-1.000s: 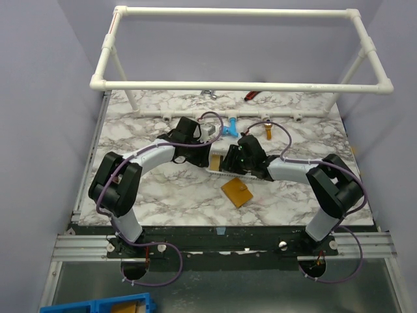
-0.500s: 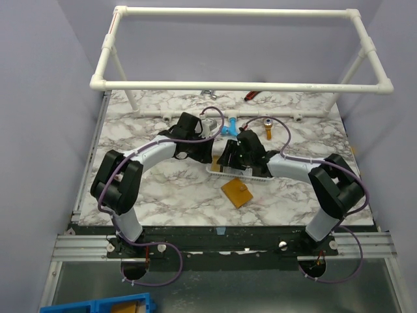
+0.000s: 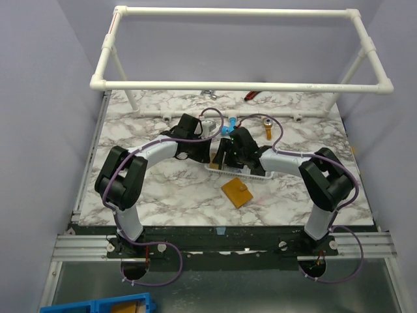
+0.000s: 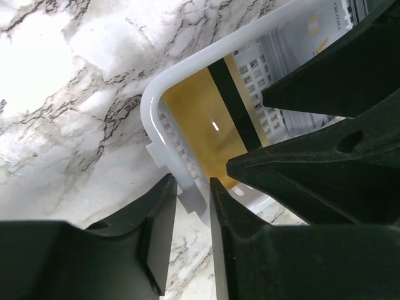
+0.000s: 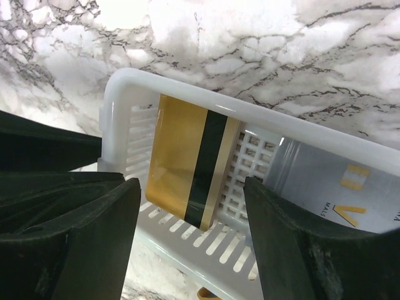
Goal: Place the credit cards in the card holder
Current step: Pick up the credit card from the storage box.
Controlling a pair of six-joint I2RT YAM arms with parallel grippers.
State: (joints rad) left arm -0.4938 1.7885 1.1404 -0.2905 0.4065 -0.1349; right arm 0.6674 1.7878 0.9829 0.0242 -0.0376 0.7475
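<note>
You were working in a robotics lab, in a purpose-built test cell rather than a home or shop. The left arm and the right arm were bolted to an aluminium rail at the near edge of a marble-patterned counter. A white pipe frame stood over it. Plain lilac walls boxed it in, and purple cables looped from the arm bases.

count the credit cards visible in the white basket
3: a gold card at one end of the white basket, a silvery-white card beside it, a dark card at the other end. More may be hidden.
</note>
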